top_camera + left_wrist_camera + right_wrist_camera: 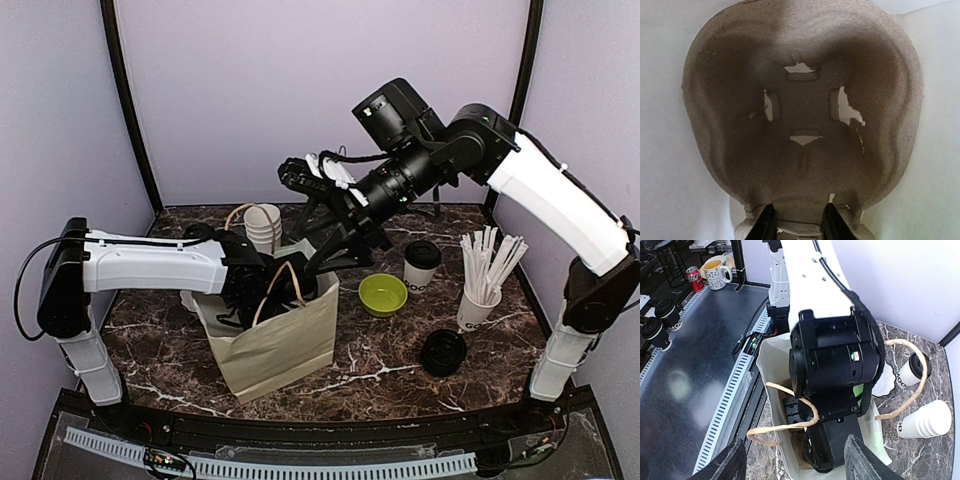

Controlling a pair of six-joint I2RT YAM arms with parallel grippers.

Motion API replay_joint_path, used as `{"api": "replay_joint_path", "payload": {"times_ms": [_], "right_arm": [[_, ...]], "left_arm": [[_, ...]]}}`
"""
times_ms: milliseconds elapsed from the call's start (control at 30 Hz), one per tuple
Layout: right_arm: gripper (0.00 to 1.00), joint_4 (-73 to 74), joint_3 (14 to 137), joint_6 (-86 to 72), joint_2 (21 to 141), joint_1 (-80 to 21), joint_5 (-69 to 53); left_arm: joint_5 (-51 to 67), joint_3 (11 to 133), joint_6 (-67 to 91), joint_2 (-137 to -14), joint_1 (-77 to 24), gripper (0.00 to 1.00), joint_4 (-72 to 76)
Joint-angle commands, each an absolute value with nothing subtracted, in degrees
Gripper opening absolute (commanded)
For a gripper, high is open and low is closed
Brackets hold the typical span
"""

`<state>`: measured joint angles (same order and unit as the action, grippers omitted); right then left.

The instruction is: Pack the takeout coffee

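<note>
Where it stands near the bowl (383, 294), the takeout coffee (421, 264) points lid-up

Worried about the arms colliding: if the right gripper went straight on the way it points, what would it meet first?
Probably the left arm's black wrist housing, straight ahead of the right gripper, whose jaws stand open; that housing reaches into the paper bag. How far off it lies is unclear.

Marble table (380, 380) bears bag (280, 345), coffee cup (421, 266), bowl (383, 294), lid (443, 352)
</note>
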<state>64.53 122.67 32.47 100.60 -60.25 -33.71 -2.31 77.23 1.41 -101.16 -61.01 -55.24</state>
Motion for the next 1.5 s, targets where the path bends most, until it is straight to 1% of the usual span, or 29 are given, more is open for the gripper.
{"api": "replay_joint_path", "payload": {"times_ms": [0,167,267,300,467,500,567,767,1200,1333,1467], "right_arm": [[0.67,64.7,123.3,32.0,99.0,-60.2,-34.8],[0.68,64.6,122.8,32.2,99.1,-60.2,-34.5],[0.68,64.7,123.0,32.3,99.1,-60.2,-34.5],[0.68,64.8,123.2,32.3,99.1,-60.1,-34.4],[0.68,65.1,123.7,32.6,99.2,-59.6,-34.2],[0.69,65.1,123.7,32.6,99.2,-59.5,-34.3],[0.69,65.1,123.6,32.8,99.1,-59.1,-34.3],[0.69,65.5,124.4,32.7,98.8,-57.1,-35.2],[0.69,70.0,124.7,36.9,96.8,-55.6,-40.3],[0.68,70.4,122.9,38.4,96.1,-55.6,-41.5],[0.68,69.1,119.6,38.4,95.7,-55.6,-41.4]], "left_arm": [[-2.4,76.0,0.4,-102.8,-60.9,0.25,-53.2],[-2.7,76.3,-1.3,-103.8,-60.8,0.27,-52.9],[-3.3,77.6,-1.4,-103.1,-60.8,0.34,-54.3],[-3.5,78.0,-1.3,-102.8,-60.8,0.39,-54.5],[-4.0,81.6,-1.7,-97.7,-60.8,0.54,-56.5],[-4.3,82.5,-1.8,-97.1,-60.8,0.6,-56.7],[-4.4,83.9,-2.2,-95.3,-60.8,0.65,-57.3],[-4.8,89.7,-4.5,-91.7,-60.8,0.67,-57.0],[-7.8,106.5,-6.0,-90.7,-60.7,0.65,-57.8],[-4.8,109.5,-4.4,-88.6,-60.7,0.63,-56.5],[-4.8,109.4,-2.2,-83.8,-60.7,0.63,-53.7]]}}
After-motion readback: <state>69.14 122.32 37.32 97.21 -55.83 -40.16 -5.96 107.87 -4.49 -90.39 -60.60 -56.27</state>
